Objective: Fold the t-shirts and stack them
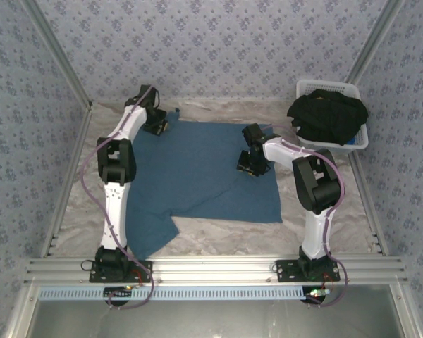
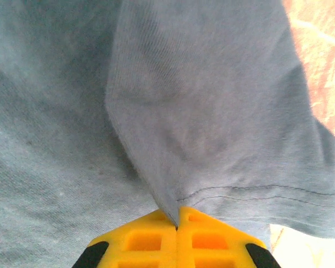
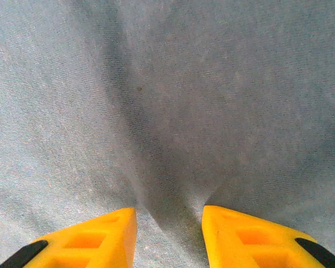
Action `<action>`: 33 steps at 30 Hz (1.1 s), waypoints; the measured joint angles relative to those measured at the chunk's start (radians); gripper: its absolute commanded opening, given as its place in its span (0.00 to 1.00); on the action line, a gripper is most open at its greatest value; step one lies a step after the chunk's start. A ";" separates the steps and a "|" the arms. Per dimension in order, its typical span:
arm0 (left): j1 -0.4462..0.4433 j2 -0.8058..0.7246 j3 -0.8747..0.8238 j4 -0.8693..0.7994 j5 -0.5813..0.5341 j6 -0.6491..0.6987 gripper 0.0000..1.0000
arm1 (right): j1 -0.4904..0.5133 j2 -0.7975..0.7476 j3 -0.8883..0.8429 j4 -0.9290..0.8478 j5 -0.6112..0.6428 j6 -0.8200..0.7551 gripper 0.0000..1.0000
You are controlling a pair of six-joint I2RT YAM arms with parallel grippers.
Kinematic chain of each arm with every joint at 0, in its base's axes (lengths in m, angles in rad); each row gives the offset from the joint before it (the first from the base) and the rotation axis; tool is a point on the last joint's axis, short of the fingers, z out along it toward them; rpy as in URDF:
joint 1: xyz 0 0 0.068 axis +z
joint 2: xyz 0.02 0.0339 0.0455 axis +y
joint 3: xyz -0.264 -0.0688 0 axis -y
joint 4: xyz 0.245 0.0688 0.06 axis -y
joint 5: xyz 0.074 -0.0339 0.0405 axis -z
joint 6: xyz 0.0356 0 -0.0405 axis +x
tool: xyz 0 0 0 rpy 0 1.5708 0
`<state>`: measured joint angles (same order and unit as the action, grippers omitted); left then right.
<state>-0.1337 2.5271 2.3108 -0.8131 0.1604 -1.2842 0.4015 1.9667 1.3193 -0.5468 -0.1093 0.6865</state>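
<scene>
The teal-blue t-shirt (image 1: 204, 169) lies spread over the middle of the table, one sleeve trailing toward the near left. At its far left corner my left gripper (image 1: 155, 121) is shut on a hemmed fold of the cloth (image 2: 212, 139); its yellow fingers (image 2: 139, 240) meet with the fabric pinched between them (image 2: 176, 226). My right gripper (image 1: 252, 160) sits over the shirt's right part, open (image 3: 169, 226). A soft ridge of teal cloth (image 3: 173, 167) rises between its fingers (image 3: 100, 237) without being clamped. Black t-shirts (image 1: 328, 116) are heaped in the basket.
The white slatted basket (image 1: 331, 86) stands at the far right corner, against the patterned wall. A crumpled pale sheet (image 1: 218, 232) covers the table around the shirt. Aluminium rails (image 1: 211, 267) run along the near edge by the arm bases.
</scene>
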 measured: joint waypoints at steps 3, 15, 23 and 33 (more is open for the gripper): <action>0.014 0.010 0.077 -0.005 -0.004 0.004 0.00 | 0.000 0.000 0.000 0.000 0.000 0.000 0.39; 0.157 0.212 0.390 0.204 0.066 -0.036 0.45 | -0.006 0.025 0.029 0.000 -0.055 -0.019 0.41; 0.200 0.333 0.560 0.171 0.115 0.003 0.67 | -0.006 0.028 0.039 0.003 -0.081 -0.029 0.43; 0.077 -0.375 -0.301 -0.043 0.083 0.220 0.44 | -0.034 -0.102 0.026 -0.120 0.056 -0.029 0.45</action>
<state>-0.0570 2.1517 2.0102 -0.8558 0.2436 -1.0641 0.3672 1.8645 1.3457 -0.6670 -0.0536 0.6575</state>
